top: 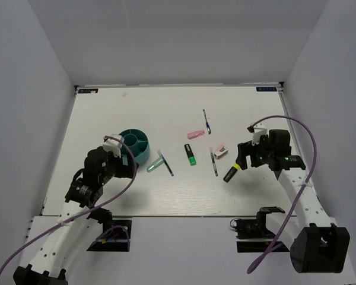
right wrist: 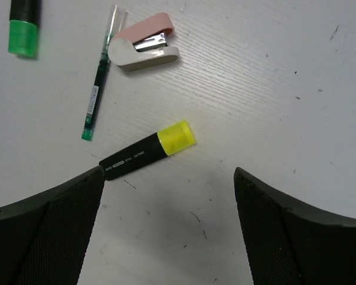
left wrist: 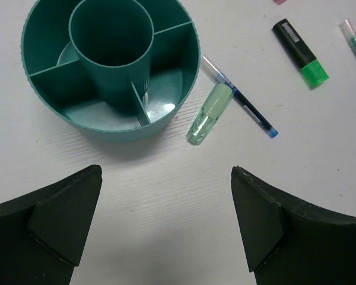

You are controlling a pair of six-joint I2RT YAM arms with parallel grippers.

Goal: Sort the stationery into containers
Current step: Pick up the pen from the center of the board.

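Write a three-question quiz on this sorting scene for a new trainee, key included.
1. True or false: the mint-green marker lies on the table beside the teal organiser.
2. Which item lies nearest the right gripper? A pink eraser; B black-yellow highlighter; C blue pen.
3. Fill in: the left gripper is ____ and holds nothing.
Key: 1 true; 2 B; 3 open.

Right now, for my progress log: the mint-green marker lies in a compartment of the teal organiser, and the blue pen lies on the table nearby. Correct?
No. The mint-green marker lies on the table just outside the teal organiser, not in a compartment; the blue pen does lie on the table nearby. The left wrist view shows it.
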